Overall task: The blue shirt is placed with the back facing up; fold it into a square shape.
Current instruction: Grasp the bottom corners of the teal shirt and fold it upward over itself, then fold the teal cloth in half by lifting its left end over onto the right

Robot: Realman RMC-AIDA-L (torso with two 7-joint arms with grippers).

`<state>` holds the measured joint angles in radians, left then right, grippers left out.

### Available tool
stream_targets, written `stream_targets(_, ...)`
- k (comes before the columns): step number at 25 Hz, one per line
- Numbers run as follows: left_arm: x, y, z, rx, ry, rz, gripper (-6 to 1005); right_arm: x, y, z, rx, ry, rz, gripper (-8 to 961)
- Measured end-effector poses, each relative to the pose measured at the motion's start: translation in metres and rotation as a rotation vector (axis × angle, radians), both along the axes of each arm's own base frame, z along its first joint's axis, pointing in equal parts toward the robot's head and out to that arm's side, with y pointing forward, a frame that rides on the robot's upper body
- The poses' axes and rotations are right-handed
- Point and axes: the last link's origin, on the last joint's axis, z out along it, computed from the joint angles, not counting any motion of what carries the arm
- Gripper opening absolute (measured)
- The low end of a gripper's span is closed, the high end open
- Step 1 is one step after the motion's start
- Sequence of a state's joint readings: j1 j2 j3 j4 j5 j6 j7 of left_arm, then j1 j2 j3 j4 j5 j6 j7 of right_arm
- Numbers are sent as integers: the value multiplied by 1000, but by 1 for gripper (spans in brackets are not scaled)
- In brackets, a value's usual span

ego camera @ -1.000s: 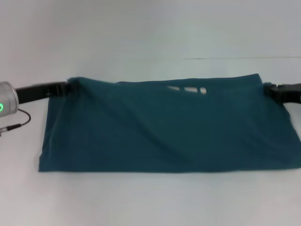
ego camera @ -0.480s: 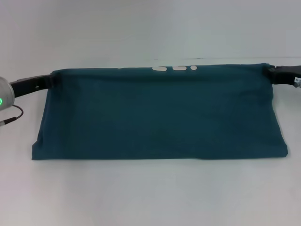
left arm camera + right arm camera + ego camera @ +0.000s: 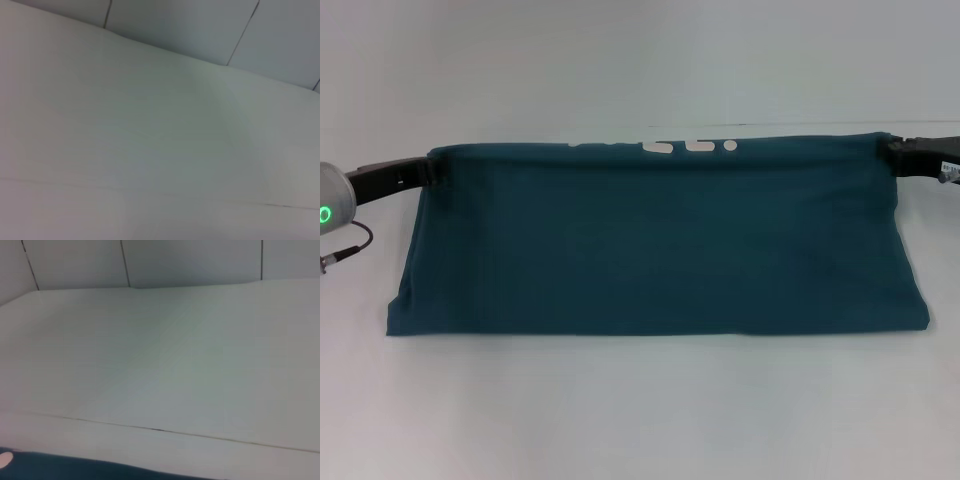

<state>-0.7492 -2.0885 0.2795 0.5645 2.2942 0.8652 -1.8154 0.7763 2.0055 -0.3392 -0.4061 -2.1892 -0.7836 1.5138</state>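
- So the blue shirt lies with just its near part on the white table, far edge held up, as a wide folded band, spread across most of the scene from left to right.
- Its near edge runs straight and flat on the table, with the left near corner a bit rounded.
- Bits of white print peek out along the far edge, right of the middle.
- The left gripper sits at the shirt's far left corner, its black arm coming in from the left side. It's touching the cloth there, with the fingers pinching it.
- The right gripper is at the far right corner, right up against the cloth, fingers hidden.
- The right wrist view catches a dark teal strip of the shirt with one white spot; the left wrist view is just bare table.
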Motion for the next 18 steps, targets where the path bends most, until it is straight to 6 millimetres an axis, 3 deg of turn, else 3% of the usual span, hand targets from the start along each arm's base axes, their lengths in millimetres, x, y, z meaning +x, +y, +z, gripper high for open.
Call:
stream_targets(10,2,3,-2,19,7,11,42,-2,3,-12,-9,-75,-7,102)
stream_targets(14,-3,4,1,85,-13,53,172,-4,6,-9,33,-76,-15,138)
stream_targets(16,-6,3,3,101,-20,65,237,-4,6,-8,39,-72,-16,366)
stream_targets(18,-8,2,6,119,-27,75,302,-3,7,-5,45,-66,-20,407)
